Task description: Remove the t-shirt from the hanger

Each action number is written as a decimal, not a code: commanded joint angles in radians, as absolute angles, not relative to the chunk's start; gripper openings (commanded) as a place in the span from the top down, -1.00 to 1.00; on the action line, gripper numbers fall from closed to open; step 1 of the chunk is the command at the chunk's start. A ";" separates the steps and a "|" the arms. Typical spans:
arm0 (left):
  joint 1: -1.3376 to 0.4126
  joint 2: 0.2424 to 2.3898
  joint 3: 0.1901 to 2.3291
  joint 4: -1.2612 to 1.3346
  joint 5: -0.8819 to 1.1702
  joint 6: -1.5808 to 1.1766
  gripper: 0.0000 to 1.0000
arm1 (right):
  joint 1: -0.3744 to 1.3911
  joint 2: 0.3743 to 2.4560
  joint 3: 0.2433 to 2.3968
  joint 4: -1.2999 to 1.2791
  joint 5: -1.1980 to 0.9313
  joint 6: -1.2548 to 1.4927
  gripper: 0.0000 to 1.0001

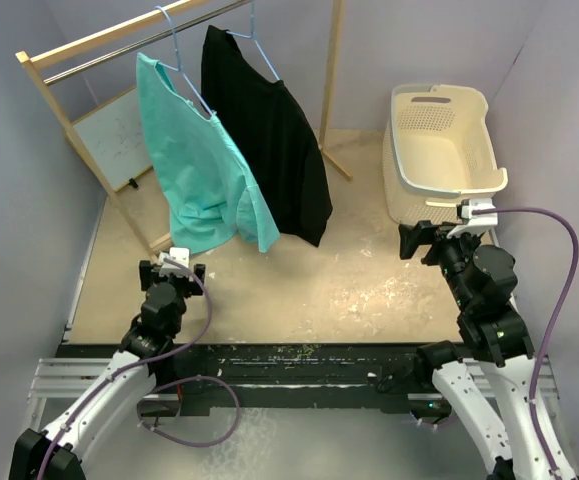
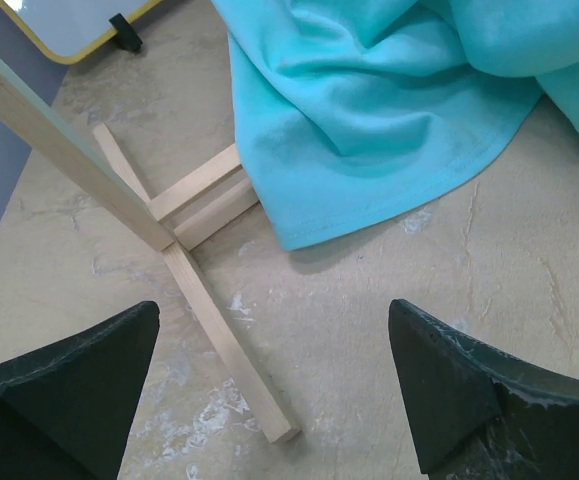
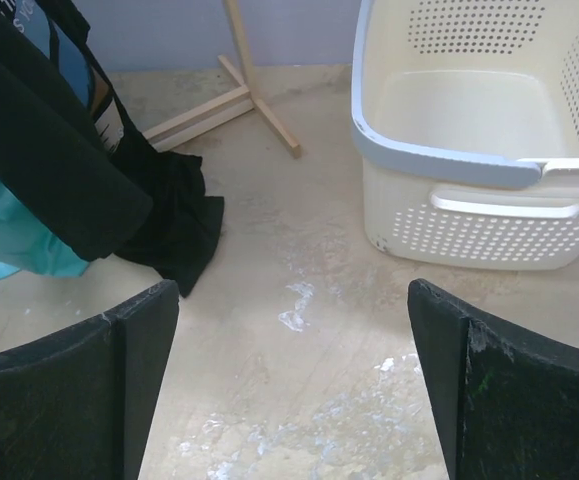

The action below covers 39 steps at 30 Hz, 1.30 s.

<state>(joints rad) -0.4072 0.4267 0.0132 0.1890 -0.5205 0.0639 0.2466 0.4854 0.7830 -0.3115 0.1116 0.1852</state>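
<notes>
Two t-shirts hang side by side from a wooden clothes rack with a metal rail (image 1: 69, 125). A teal cotton t-shirt (image 1: 204, 170) hangs on a pale blue wire hanger (image 1: 176, 55), and a black t-shirt (image 1: 269, 130) on a second pale blue hanger (image 1: 261, 52). The teal hem droops onto the beige table (image 1: 319, 290) beside the rack's wooden foot (image 2: 209, 320). The left gripper (image 1: 172, 268) sits low, just short of that hem, jaws spread wide and holding nothing. The right gripper (image 1: 421, 240) is likewise wide open and empty, near a cream perforated plastic laundry basket (image 1: 444, 150). A small whiteboard (image 1: 119, 135) leans behind the rack.
</notes>
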 commanded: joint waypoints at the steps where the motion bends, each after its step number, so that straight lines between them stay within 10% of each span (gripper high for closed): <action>1: -0.405 0.449 0.062 0.157 -0.489 0.043 -0.98 | 0.248 0.510 0.776 -0.285 0.079 0.214 -0.89; 7: -0.398 0.528 0.178 0.041 -0.358 0.010 -0.91 | 0.316 0.627 0.800 -0.249 0.007 0.261 -0.41; 16: -0.379 0.671 0.482 -0.161 -0.107 -0.075 0.24 | 0.528 0.959 0.968 -0.354 0.116 0.326 0.34; 23: -0.358 0.724 0.691 -0.250 0.117 -0.162 -0.67 | 0.656 1.189 1.121 -0.387 0.128 0.362 0.52; 31: -0.342 0.738 0.805 -0.280 0.302 -0.238 -0.95 | 0.723 1.133 1.066 -0.249 0.032 0.370 0.49; 34: -0.340 0.741 0.826 -0.291 0.327 -0.258 -0.97 | 0.733 1.105 1.079 -0.242 0.007 0.358 -0.43; 37: -0.337 0.745 0.848 -0.307 0.344 -0.263 -0.98 | 0.739 1.098 1.126 -0.258 -0.002 0.326 -0.81; 39: -0.335 0.742 0.860 -0.321 0.352 -0.261 -0.98 | 0.741 1.116 1.183 -0.275 0.013 0.298 -0.66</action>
<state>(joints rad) -0.3466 0.7437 0.7979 -0.3115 0.2916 -0.2340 0.7334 1.1110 1.0752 -0.2951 0.0261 0.3477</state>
